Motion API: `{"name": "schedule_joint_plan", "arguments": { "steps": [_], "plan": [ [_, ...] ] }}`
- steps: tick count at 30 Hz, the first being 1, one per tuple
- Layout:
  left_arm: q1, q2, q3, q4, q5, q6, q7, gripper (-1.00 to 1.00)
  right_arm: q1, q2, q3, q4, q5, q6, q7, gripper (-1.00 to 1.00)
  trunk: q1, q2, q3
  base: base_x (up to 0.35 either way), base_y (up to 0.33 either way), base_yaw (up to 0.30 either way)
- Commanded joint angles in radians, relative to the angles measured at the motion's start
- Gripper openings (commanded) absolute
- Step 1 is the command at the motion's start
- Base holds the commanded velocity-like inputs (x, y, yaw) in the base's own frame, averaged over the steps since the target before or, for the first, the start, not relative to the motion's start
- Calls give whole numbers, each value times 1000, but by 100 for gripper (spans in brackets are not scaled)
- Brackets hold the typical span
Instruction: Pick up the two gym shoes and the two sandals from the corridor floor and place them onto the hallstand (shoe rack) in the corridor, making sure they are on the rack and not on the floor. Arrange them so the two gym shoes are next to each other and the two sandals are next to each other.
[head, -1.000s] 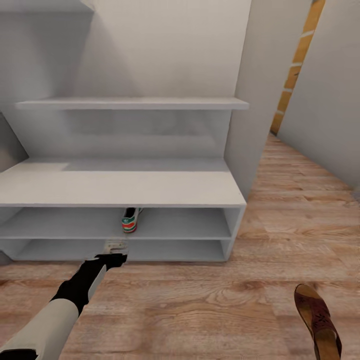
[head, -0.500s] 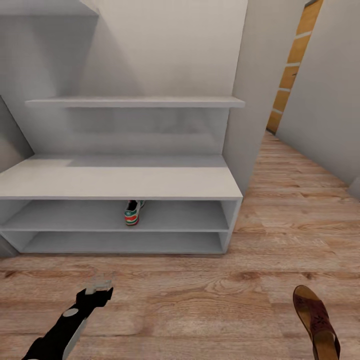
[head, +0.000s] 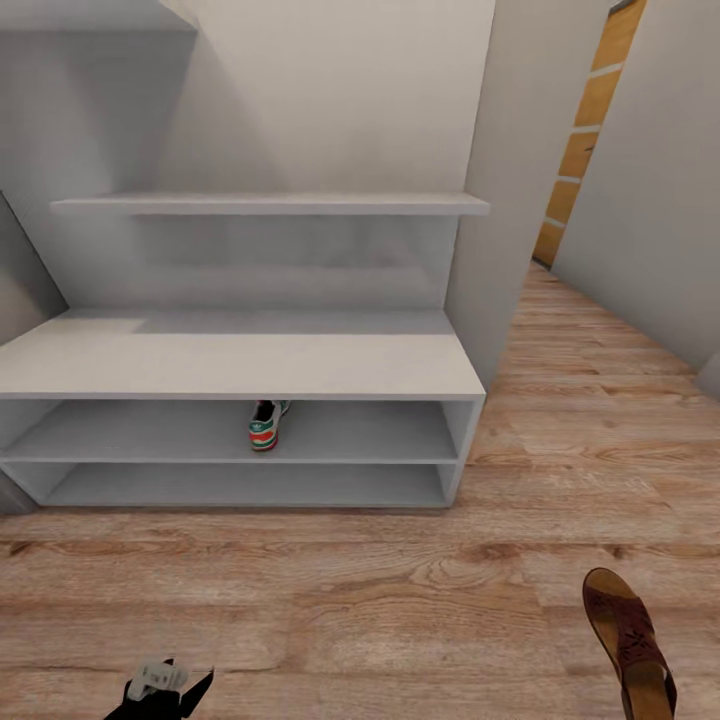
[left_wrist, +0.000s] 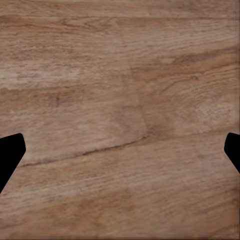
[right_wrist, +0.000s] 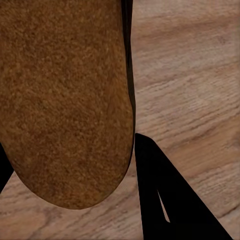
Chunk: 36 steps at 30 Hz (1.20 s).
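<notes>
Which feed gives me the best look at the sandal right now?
The head view: it shows the sandal from above, its strap and insole, near the right edge and cut off by the bottom edge. The right wrist view has a brown sole pressed close between the right gripper's fingers, too near to read. The left wrist view shows floor, no sandal.

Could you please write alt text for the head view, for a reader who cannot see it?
A pale grey-white hallstand stands on the wood-plank corridor floor, with one gym shoe on its upper open shelf, heel facing out. A brown sandal shows at the lower right, and the left gripper shows at the bottom edge.
</notes>
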Motion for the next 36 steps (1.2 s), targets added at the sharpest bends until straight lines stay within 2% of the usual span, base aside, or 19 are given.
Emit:
{"name": "schedule_joint_plan", "arguments": {
  "steps": [1, 10, 36],
  "plan": [
    [0, 0, -1, 5, 7, -6, -8, 100, 0, 1, -3, 0, 6, -2, 4, -100, 0, 0, -1, 0, 0, 0],
    [3, 0, -3, 17, 9, -25, -19, 100, 0, 1, -6, -12, 3, -2, 7, -100, 0, 0, -1, -1, 0, 0],
    [3, -2, -6, 19, 8, -24, -20, 100, 0, 1, -7, -6, 4, -2, 7, -100, 0, 0, -1, -223, 233, 0]
  ]
}}
